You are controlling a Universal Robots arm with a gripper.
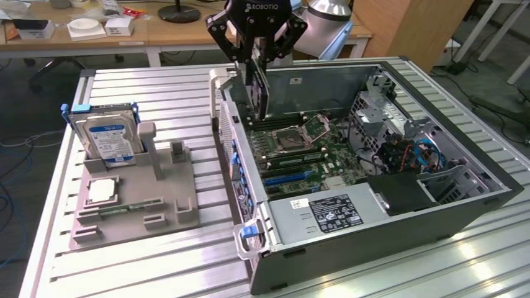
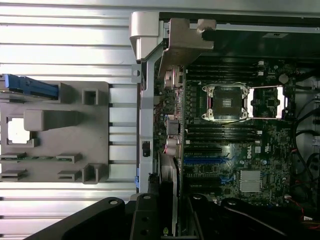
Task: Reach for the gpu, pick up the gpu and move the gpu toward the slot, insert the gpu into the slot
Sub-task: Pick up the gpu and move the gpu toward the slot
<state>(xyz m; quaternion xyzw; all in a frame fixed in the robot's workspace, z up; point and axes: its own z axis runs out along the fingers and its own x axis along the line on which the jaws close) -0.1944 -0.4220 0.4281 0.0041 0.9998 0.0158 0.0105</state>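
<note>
My gripper is shut on the gpu, a thin dark card that hangs upright from the fingers. It is held above the rear left corner of the open computer case, over the edge of the green motherboard. In the wrist view the gpu appears edge-on between the black fingers, with a silver strip along it. Long narrow card slots, black and blue, lie on the board beside the square processor socket. The gpu is above them, touching none.
A grey parts fixture stands on the slatted table at the exterior view's left, holding a silver hard drive with a blue-white label. Inside the case lie a power supply, cables and a drive cage. A desk with clutter stands behind.
</note>
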